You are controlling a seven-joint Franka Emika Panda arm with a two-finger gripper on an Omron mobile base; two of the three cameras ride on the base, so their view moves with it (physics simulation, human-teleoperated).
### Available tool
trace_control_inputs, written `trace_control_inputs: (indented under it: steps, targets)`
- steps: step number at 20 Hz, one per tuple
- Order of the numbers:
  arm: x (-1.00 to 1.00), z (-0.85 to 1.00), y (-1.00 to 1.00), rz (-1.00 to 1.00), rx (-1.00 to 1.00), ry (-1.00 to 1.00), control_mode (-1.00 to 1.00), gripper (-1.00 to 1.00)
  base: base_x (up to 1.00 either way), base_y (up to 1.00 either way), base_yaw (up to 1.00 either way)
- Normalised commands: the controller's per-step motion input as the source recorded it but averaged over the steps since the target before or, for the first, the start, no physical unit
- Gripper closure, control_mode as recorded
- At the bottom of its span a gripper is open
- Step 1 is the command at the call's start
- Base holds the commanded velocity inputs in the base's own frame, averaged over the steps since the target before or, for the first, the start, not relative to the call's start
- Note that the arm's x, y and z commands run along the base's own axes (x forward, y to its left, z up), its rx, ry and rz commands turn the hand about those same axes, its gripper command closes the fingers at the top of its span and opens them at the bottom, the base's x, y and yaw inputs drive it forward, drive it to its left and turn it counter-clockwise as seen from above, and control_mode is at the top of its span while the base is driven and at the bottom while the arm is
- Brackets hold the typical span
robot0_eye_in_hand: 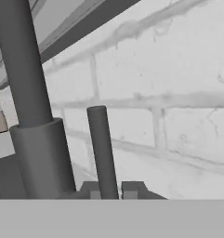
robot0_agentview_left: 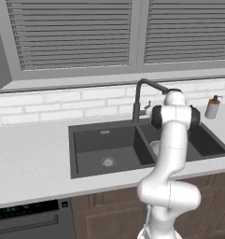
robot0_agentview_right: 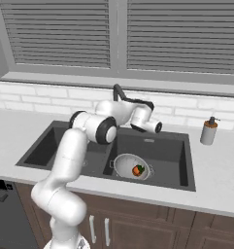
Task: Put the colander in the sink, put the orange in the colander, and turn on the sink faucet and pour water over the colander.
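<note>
Gripper point(robot0_eye_in_hand: 110, 191) pinched on thin faucet lever point(robot0_eye_in_hand: 102, 148), at 2 o'clock from faucet point(robot0_eye_in_hand: 25, 83) post. Probably stiff, smooth, slippery; best held near the tip.

No text, label, brand, number or sign can be read anywhere in these views. The dishwasher panel point(robot0_agentview_left: 25, 211) at the lower left of the left base view carries faint bluish marks, too small and blurred to make out.

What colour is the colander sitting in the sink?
White: the colander shows best in the right base view, with the orange inside.
</note>
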Motion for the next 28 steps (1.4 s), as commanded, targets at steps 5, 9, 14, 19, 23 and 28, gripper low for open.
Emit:
trace_control_inputs:
  steps: [5,9,14,19,23,28]
  targets:
    - [0.18,0.0,-0.11,0.0,0.0,0.0,-1.0,1.0,0.0,0.0,0.0]
    - [0.54,0.0,-0.56,-0.12,0.0,0.06,-1.0,1.0,0.0,0.0,0.0]
    - [0.66,-0.08,-0.7,-0.33,0.0,0.16,-1.0,1.0,0.0,0.0,0.0]
    - [0.64,-0.48,-0.7,-0.48,-0.11,0.23,-1.0,1.0,0.0,0.0,0.0]
    - [0.32,-0.75,-0.97,-0.5,-0.12,0.17,-1.0,1.0,0.0,0.0,0.0]
    - [0.05,-0.35,-0.92,-0.48,-0.06,0.12,-1.0,1.0,0.0,0.0,0.0]
